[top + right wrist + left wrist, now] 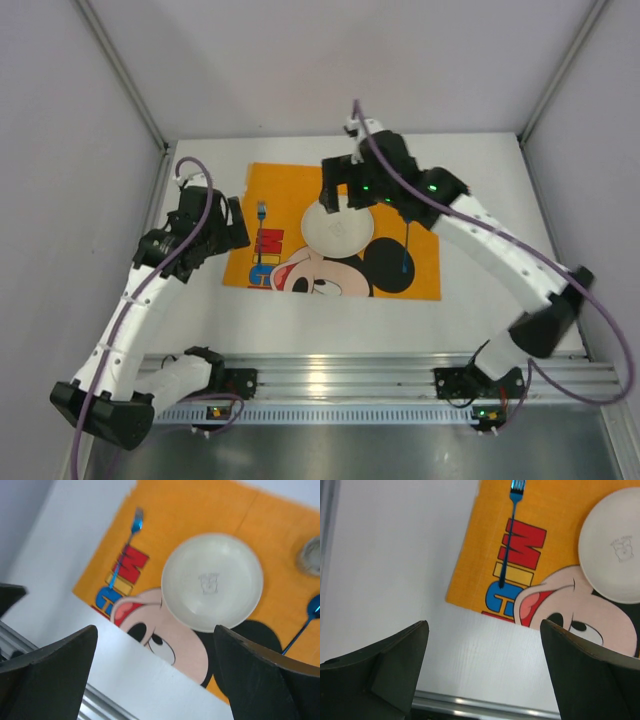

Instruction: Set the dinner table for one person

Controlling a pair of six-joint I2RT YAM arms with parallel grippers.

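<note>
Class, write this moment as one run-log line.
plate on orange mat on dinner table | fork left of plate | spoon right of plate | left gripper open, empty | right gripper open, empty, over mat

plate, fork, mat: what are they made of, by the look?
Plate: off-white, matte with a soft sheen, faint emblem in its middle; likely plastic or melamine, ceramic possible. Fork: glossy blue, reflective; coated metal or plastic, cannot tell which. Mat: orange, printed, matte, lying flat, fine grain; likely cloth.
</note>
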